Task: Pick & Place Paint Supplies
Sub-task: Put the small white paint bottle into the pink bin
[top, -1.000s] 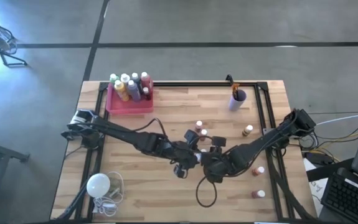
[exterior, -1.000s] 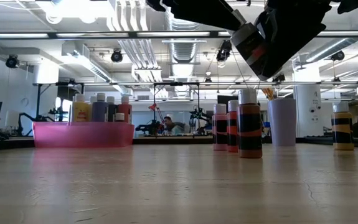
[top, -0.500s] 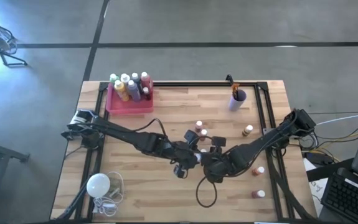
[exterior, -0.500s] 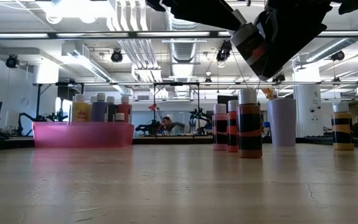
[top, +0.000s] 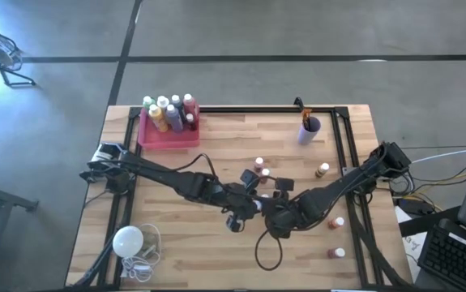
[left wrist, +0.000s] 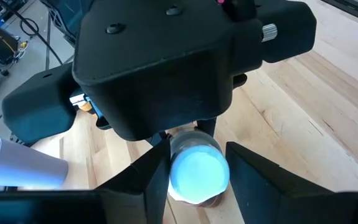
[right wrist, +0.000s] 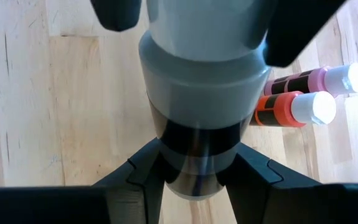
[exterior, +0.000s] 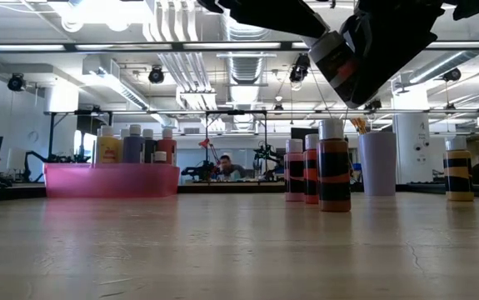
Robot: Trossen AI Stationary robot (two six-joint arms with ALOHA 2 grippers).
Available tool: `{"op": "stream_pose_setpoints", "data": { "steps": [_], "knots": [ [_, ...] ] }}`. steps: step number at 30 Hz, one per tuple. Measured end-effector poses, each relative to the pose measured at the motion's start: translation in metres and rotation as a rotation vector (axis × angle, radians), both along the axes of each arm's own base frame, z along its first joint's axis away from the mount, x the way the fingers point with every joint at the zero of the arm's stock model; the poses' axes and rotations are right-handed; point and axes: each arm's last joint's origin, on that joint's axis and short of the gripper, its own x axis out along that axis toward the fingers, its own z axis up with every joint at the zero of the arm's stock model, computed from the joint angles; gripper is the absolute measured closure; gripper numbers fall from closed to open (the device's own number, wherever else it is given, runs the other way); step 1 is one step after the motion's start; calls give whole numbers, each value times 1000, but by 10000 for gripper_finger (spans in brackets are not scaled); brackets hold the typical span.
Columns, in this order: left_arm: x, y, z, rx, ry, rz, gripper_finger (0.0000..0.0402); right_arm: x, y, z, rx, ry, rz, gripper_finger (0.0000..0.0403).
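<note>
Landmark: pink tray (top: 168,135) at the table's (top: 216,251) far-left corner, holding a cluster of white-capped paint bottles (top: 168,113). Toward the table's middle from the tray, both arms meet. Left gripper (left wrist: 197,177): jaws set either side of a white-capped bottle (left wrist: 196,172), fingers (left wrist: 150,180) close against it; a firm hold cannot be told. Right gripper (right wrist: 194,165): jaws closed around a bottle (right wrist: 200,106) with a dark band. Beside them stand an orange bottle (right wrist: 294,109) and a pink bottle (right wrist: 319,81). Further bottles (top: 335,237) stand loose, well apart from the tray, toward the right edge. Pale purple cup (top: 309,128) of brushes stands along the far edge, right of the tray. White bulb (top: 128,241) lies at the near-left corner.
</note>
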Motion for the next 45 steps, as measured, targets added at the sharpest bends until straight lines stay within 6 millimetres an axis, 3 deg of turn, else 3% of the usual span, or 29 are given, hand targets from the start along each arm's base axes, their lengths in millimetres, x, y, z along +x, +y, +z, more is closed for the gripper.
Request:
{"op": "stream_pose_setpoints", "data": {
  "steps": [24,34,45],
  "knots": [
    [0,1,-3,-9,14,0,251,0,0,0,0,1,1,271],
    [2,2,-4,-12,12,-8,272,0,1,-1,12,9,3,269],
    [1,2,-6,1,51,-9,272,0,2,-1,55,8,0,201]
  ]
}}
